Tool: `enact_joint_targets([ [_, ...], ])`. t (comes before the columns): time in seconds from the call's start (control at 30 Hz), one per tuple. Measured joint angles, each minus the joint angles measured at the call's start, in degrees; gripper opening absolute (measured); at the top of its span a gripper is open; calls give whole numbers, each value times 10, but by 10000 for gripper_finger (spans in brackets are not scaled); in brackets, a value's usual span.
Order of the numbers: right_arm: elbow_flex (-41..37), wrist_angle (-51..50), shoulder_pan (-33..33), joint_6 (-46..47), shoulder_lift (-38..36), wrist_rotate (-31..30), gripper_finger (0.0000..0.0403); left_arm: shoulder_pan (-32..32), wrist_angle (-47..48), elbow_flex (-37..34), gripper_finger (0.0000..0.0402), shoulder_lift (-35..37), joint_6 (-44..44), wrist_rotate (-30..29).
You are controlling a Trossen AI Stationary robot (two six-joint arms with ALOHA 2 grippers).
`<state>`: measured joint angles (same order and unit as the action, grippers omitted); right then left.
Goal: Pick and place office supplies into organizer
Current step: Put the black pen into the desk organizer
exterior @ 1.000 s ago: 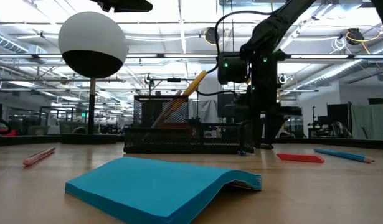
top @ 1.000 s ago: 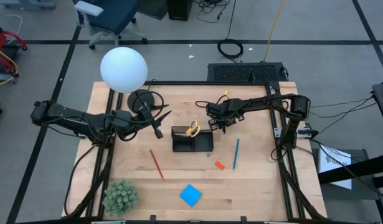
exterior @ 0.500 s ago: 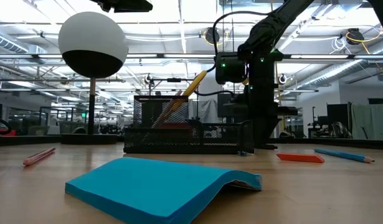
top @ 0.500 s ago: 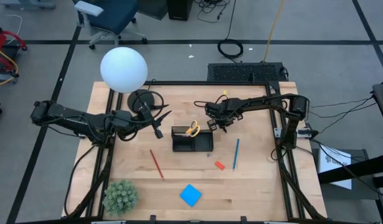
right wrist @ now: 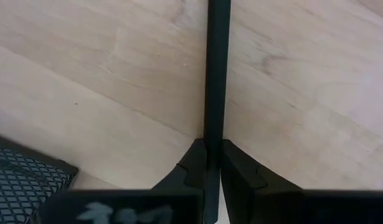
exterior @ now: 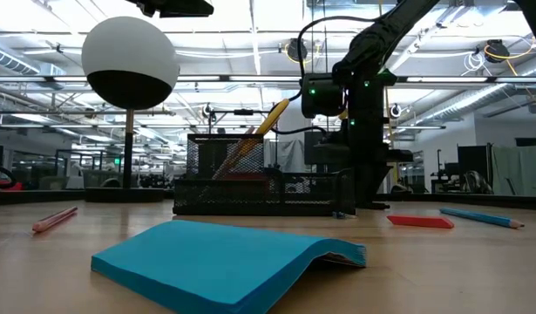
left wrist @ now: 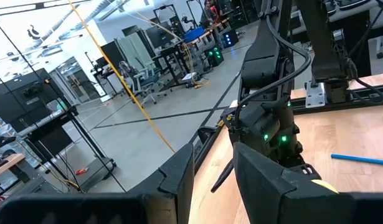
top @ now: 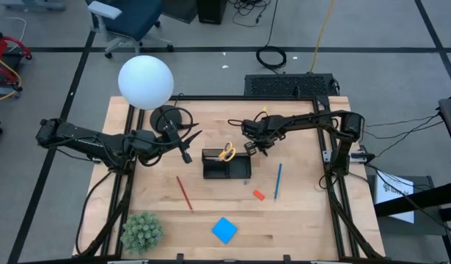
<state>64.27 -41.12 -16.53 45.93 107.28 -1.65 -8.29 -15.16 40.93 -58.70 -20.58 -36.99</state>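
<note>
The right end effector point(right wrist: 213, 163) had its fingers pinched tight on a thin black pen point(right wrist: 217, 68), low over the counter point(top: 298, 213) just beside the organizer point(top: 226, 166); the step in hand looked like the pick of that pen; the next move would call for a lift, then a carry over the organizer's tall compartment, where the yellow-handled scissors point(top: 226, 152) already stood. The left end effector point(top: 185, 156) waited well apart from the organizer, fingers part open and holding nothing.
</note>
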Motion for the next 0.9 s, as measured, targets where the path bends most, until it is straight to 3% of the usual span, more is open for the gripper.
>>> enact_joint_targets([
  [0.9, -1, 8, -20, -82, -114, -35, 15, 0, 0, 0, 120, 0, 0, 0],
])
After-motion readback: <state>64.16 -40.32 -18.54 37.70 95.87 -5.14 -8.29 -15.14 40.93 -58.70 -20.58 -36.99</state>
